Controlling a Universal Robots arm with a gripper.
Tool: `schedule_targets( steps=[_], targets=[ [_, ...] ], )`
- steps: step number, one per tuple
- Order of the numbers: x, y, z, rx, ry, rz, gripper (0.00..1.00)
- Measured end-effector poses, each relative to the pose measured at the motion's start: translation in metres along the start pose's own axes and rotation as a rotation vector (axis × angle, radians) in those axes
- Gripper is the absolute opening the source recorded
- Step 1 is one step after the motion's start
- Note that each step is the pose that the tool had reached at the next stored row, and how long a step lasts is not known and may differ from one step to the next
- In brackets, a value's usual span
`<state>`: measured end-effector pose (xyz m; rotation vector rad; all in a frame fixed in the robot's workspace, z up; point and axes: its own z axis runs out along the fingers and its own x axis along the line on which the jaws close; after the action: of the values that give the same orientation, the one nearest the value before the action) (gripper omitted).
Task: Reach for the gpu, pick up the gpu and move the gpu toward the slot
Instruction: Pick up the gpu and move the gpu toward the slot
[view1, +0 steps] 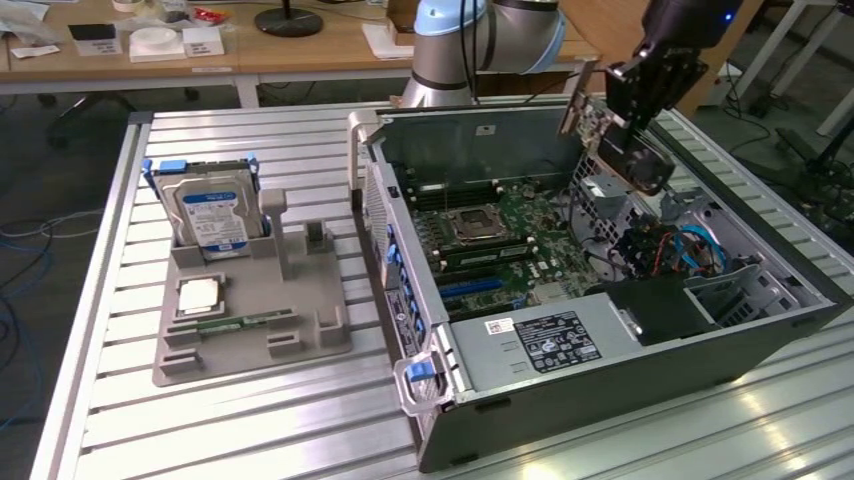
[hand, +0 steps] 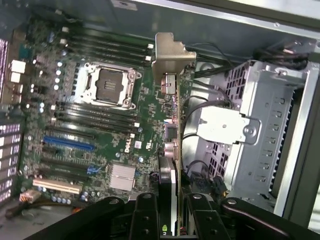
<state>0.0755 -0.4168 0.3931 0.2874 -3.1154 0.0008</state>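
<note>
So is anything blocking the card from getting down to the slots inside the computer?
Nothing visible blocks it. The gripper holds the gpu in the air above the open case, over the motherboard. The blue slot lies open below; only loose cables run beside the card.

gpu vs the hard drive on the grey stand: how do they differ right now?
The gpu is held in the gripper, in the air above the open computer case; the hard drive stands upright in the grey stand on the table. The gpu is a green board with a black cooler and a silvery bracket; the hard drive is silver with a blue label. Both are computer parts.
</note>
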Motion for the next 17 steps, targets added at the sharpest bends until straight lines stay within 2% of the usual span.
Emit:
schedule_targets(
  steps=[6, 17],
  targets=[
    [0.0, 0.0, 0.0005, 0.0018, 0.0001, -0.101, 0.27],
    [0.0001, 0.0005, 0.0012, 0.0109, 0.0019, -0.242, 0.27]
  ],
)
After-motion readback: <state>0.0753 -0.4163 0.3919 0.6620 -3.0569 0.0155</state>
